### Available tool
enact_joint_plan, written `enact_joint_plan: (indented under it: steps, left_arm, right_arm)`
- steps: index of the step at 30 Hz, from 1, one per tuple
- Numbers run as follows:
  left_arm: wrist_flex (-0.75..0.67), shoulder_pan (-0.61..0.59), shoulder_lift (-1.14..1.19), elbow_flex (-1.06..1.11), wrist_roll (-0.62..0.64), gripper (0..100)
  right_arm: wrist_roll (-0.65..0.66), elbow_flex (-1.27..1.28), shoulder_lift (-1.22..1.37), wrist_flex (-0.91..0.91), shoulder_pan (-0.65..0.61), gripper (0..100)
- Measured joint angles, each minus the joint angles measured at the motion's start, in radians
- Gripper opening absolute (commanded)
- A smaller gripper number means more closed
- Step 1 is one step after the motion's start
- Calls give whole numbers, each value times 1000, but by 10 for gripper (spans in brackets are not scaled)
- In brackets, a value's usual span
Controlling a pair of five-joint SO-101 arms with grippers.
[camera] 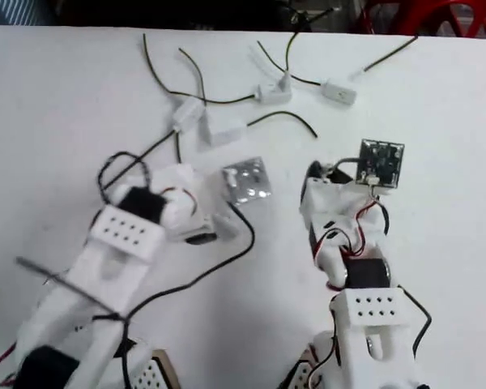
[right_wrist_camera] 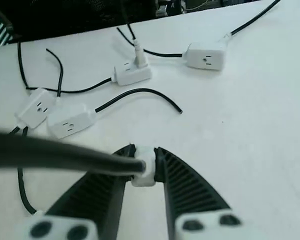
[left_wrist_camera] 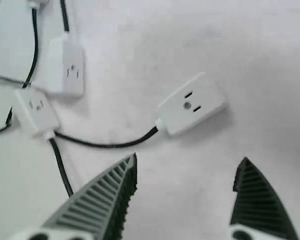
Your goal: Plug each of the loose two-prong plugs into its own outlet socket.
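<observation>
Right gripper [right_wrist_camera: 143,150] pinches a white plug [right_wrist_camera: 144,176] by its sides, with the black cord [right_wrist_camera: 55,155] running off sideways. Bare table [right_wrist_camera: 250,130] lies open ahead, up to the far edge. There an end socket [right_wrist_camera: 205,56] sits near a filled socket [right_wrist_camera: 132,73]. Left gripper [left_wrist_camera: 188,160] hangs spread, with a near socket [left_wrist_camera: 191,105] just ahead.

We are finding no text, label, number or sign that we can read. The face of the nearest outlet socket [left_wrist_camera: 192,105] is showing us only its slots. The dark circuit board [camera: 381,163] is appearing too small for us to tell whether anything is printed on it.
</observation>
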Motion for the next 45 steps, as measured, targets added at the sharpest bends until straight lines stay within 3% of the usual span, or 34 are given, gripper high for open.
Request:
enact_joint_plan:
  steps: [7, 14, 18, 22, 28, 32, 35, 41, 45]
  left_arm:
    - [-57, 115, 296, -126, -69, 305]
    - [-63, 118, 603, -328, -75, 303]
    - [-64, 120, 732, -407, -75, 242]
    - [-43, 127, 776, -450, -75, 194]
    - [46, 130, 793, -477, -170, 82]
    - [123, 127, 796, -503, -170, 72]
    - [198, 126, 798, -562, -63, 100]
    - [364, 126, 799, -767, 293, 299]
    - [489, 123, 799, -902, 359, 299]
  right_arm:
    - [-29, 0, 0, -3, 17, 16]
    - [-32, 2, 3, -3, 26, 16]
    - [-32, 3, 0, -3, 34, 16]
    - [-34, 5, 2, -3, 54, 16]
    - [-34, 5, 2, -3, 55, 16]
    - [-34, 5, 2, -3, 55, 16]
    - [-34, 5, 2, -3, 55, 16]
    - [-35, 6, 0, -6, 57, 16]
    - [-35, 6, 2, -6, 55, 16]
